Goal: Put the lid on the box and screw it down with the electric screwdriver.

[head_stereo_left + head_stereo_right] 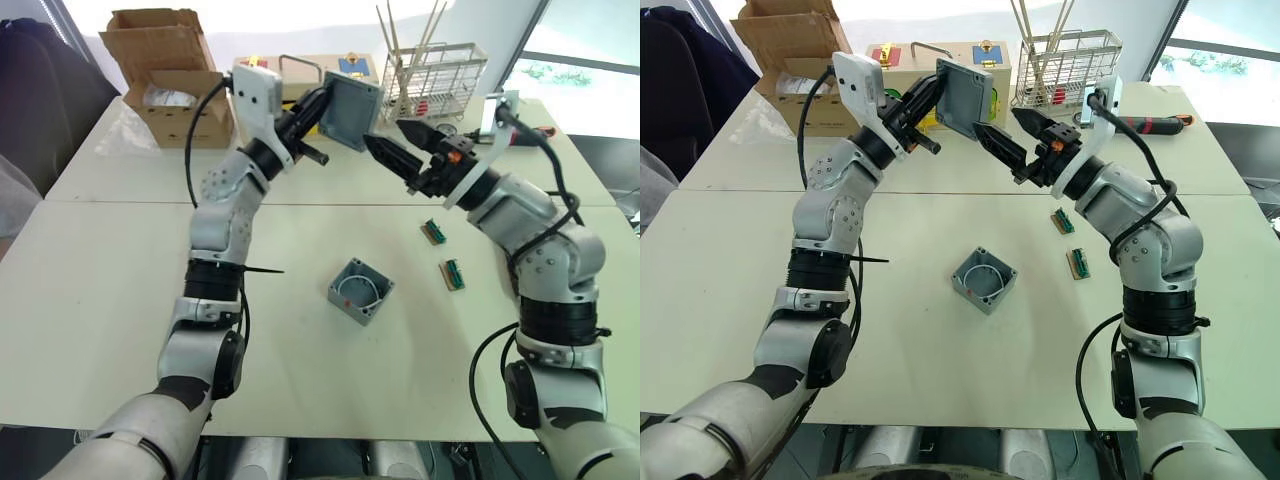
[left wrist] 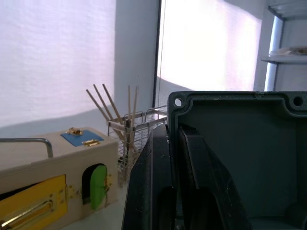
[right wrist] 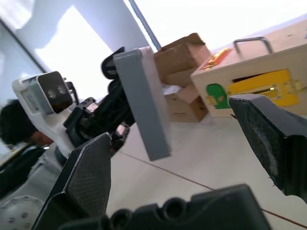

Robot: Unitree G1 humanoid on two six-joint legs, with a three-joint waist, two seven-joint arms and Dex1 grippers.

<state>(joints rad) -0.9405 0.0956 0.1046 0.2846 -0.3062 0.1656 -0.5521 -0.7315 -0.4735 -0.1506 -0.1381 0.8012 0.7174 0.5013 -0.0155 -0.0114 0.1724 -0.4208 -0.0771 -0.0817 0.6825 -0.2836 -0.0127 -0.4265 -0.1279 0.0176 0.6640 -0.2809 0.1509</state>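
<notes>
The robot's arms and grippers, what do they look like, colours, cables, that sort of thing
Both arms are silver-grey metallic segments with black bands at the joints. Black cables loop along each arm. A white housing sits at each wrist. The left gripper and the right gripper each have two black pointed fingers; the right one's pads are finely textured, with small orange parts near its base.

Hidden and cut off

My left fingers [image 2: 192, 187] cover part of the lid [image 2: 240, 143], which the frame edge crops; the box's [image 1: 360, 290] red mark is in sight.
</notes>
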